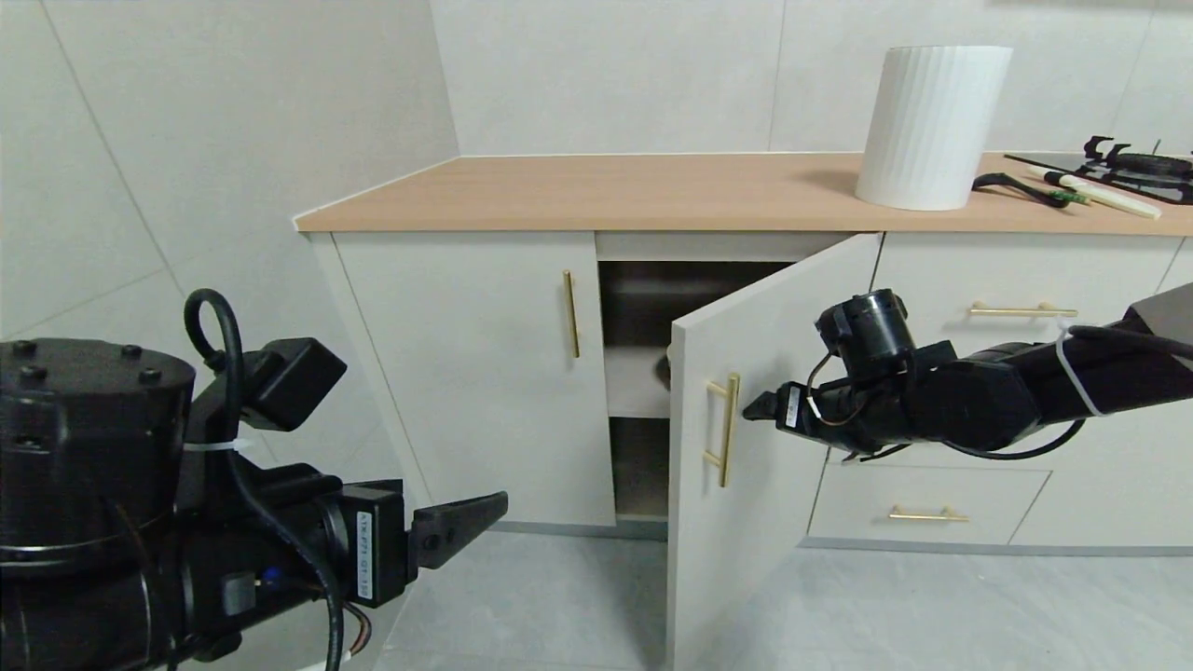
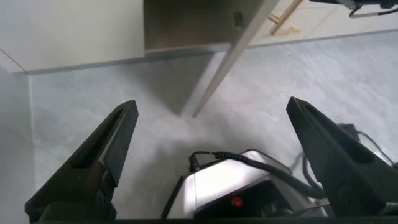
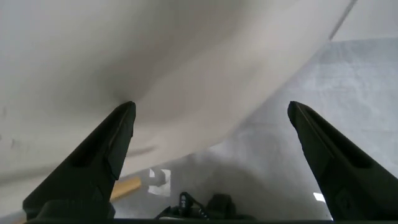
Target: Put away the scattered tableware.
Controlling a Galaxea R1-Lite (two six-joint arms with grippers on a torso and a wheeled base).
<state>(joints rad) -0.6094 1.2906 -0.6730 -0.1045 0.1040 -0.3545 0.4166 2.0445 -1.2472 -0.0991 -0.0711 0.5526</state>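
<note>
the right jaws stand wide just beside the upright handle (image 1: 725, 429) of the half-open door (image 1: 746, 540); left jaws wide too. the tableware (image 1: 1104, 196) lies on the counter (image 1: 606, 191), above the right arm (image 1: 1007, 401).

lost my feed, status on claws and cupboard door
Left claw open, low over floor. Right claw open at handle of half-open cupboard door. Utensils on counter beside white canister.
</note>
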